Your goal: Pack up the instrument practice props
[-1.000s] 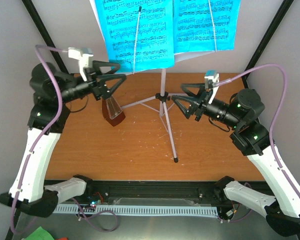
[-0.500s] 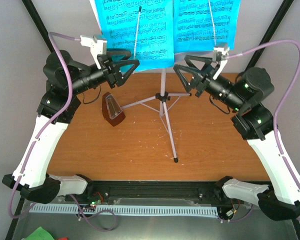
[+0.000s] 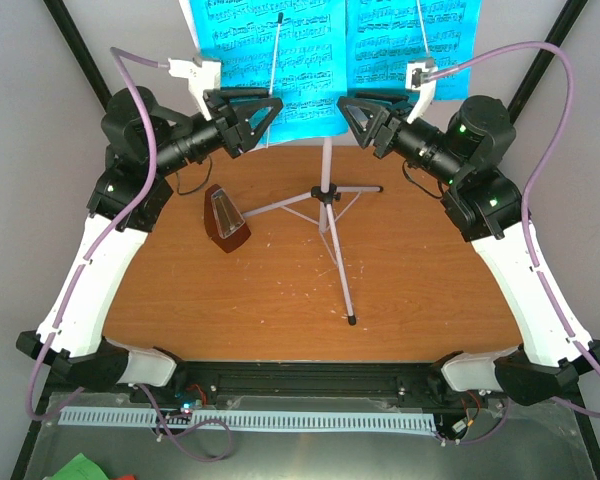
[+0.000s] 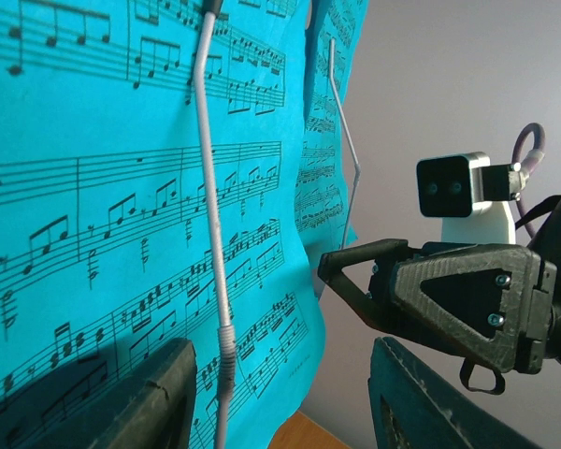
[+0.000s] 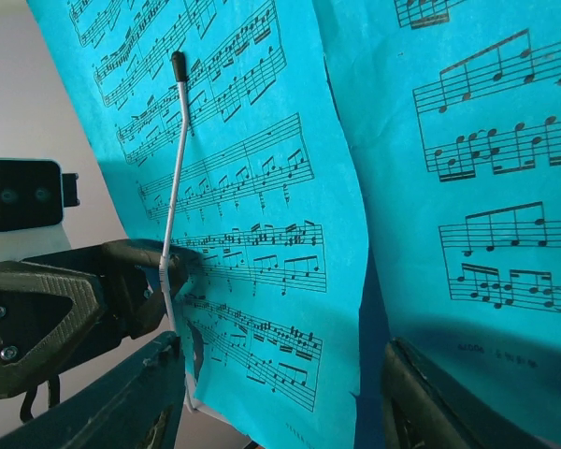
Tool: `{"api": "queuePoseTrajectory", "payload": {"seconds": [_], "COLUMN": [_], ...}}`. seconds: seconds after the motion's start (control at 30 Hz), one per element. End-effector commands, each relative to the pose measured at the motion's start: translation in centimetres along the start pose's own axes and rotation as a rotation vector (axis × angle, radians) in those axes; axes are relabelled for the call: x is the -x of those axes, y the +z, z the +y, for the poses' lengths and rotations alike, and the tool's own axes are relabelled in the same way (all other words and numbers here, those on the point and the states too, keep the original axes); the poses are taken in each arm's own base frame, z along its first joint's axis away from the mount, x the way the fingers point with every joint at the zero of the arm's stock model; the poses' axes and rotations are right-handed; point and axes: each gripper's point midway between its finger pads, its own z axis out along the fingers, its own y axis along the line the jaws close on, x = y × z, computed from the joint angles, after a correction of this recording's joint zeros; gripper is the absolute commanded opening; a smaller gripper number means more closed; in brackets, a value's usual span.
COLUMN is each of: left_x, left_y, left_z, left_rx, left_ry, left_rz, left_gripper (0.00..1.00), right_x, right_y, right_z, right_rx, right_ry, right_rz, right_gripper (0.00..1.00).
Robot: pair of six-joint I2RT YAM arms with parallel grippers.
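Observation:
Two cyan sheet-music pages, a left one and a right one, hang on the silver tripod music stand, each under a thin wire page holder. The dark red-brown pyramid metronome stands on the table left of the stand. My left gripper is open at the left page's lower left edge, its jaws to either side of the page and its wire holder. My right gripper is open at the right page's lower left corner, facing both pages.
The brown wooden table carries the stand's tripod legs, one foot near the front middle. Black frame posts rise at both back corners. The two grippers face each other across the stand's pole.
Both arms have risen a little and moved back to the lower edges of the music pages. Both grippers have partly closed.

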Motion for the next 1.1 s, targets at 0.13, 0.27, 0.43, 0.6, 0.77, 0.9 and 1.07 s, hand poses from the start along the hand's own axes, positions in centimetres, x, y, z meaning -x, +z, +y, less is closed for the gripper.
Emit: {"api": "queuePoseTrajectory", "payload": {"seconds": [0.13, 0.27, 0.43, 0.6, 0.77, 0.9, 1.07], "left_x": [1.8, 1.9, 1.9, 1.9, 2.0, 2.0, 1.8], "left_y": [-0.1, 0.2, 0.8, 1.2, 1.5, 1.7, 1.9], "left_z": [-1.2, -1.2, -1.1, -0.8, -0.7, -0.6, -0.5], "left_rx": [-0.032, -0.042, -0.053, -0.051, -0.055, -0.058, -0.064], "left_ry": [-0.015, -0.018, -0.02, -0.021, -0.021, -0.019, -0.023], "left_rz": [-0.047, -0.05, -0.043, -0.041, -0.041, -0.04, -0.037], "left_gripper": [0.5, 0.47, 0.44, 0.42, 0.39, 0.35, 0.26], "right_x": [0.3, 0.3, 0.4, 0.5, 0.4, 0.3, 0.4], "right_y": [0.7, 1.0, 1.4, 1.8, 2.2, 2.4, 2.3], "right_z": [0.3, 0.3, 0.5, 0.7, 0.8, 0.8, 1.0], "right_rx": [0.042, 0.053, 0.073, 0.101, 0.123, 0.129, 0.135], "right_ry": [0.041, 0.048, 0.053, 0.06, 0.064, 0.064, 0.055], "right_rz": [0.001, 0.002, -0.001, -0.005, -0.006, -0.004, -0.008], "right_gripper": [0.53, 0.52, 0.49, 0.47, 0.43, 0.42, 0.39]}}
